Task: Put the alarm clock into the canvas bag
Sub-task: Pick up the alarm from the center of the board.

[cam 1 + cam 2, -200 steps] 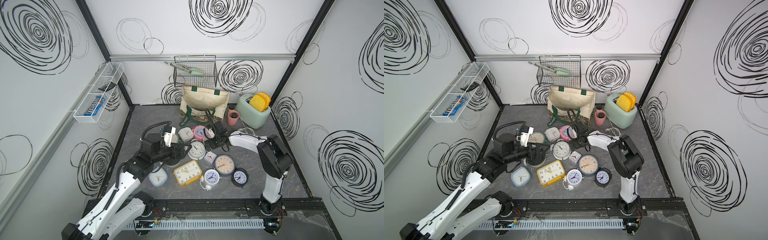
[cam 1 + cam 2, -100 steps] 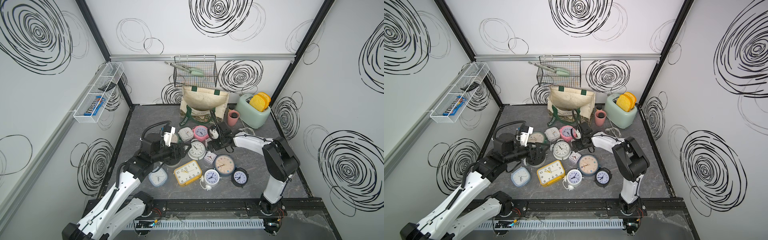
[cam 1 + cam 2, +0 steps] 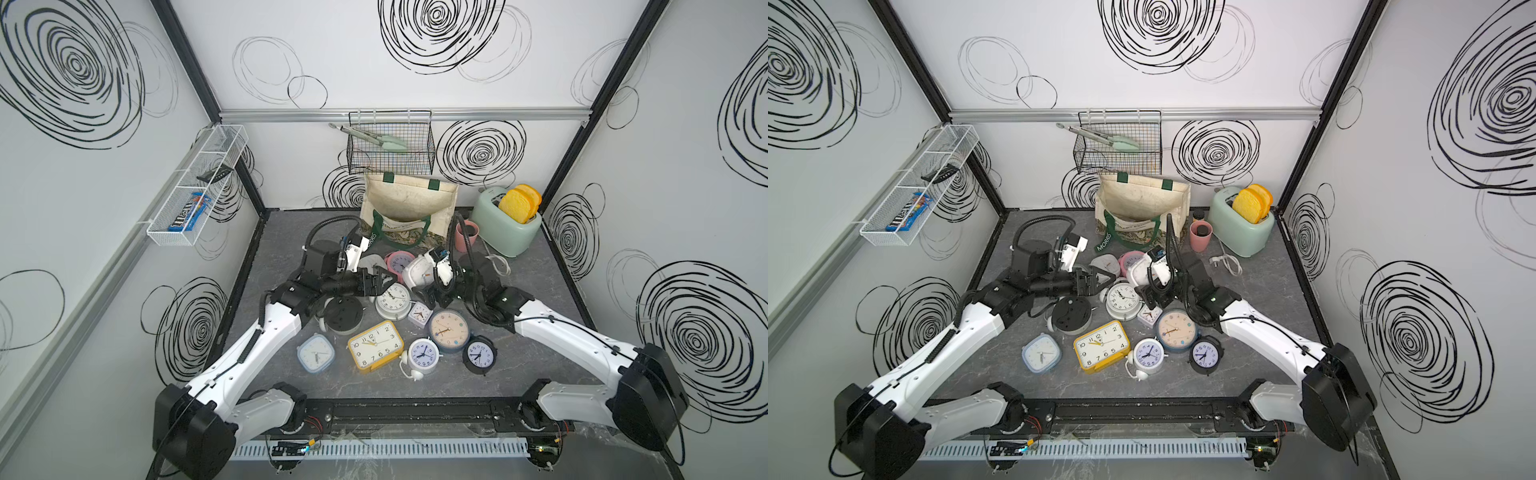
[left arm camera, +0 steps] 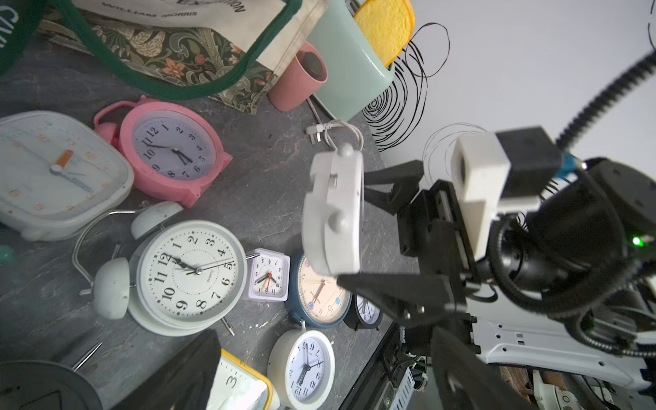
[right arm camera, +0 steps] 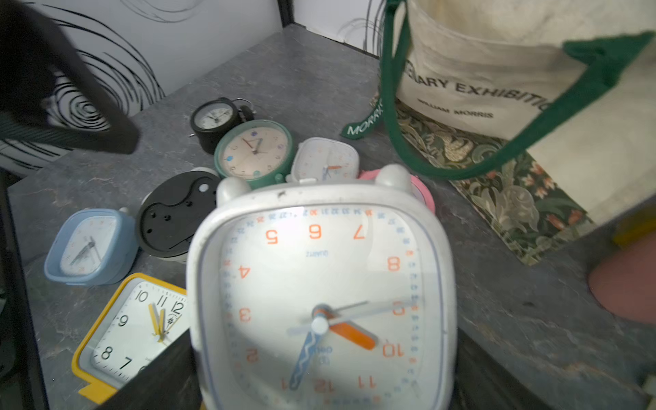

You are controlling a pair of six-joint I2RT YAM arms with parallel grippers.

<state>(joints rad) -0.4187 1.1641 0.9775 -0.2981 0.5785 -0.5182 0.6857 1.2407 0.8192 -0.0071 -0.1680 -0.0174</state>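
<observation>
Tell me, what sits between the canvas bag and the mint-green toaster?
A pink cup stands there, close to the canvas bag on one side and the toaster on the other. Both top views and the left wrist view show it.

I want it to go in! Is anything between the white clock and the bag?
Nothing visible. The right gripper holds the white clock lifted, and the canvas bag stands open just beyond it.

Right arm point(image 3: 582, 345): the elbow point(image 3: 648, 399) now lies low and far out to the right. It earlier stood upright over the front edge of the counter point(image 3: 540, 365). The forearm now reaches long to the right hand point(image 3: 428, 280), which grips the white alarm clock point(image 3: 417, 270). Left hand point(image 3: 388, 283): shifted slightly farther from its base.
</observation>
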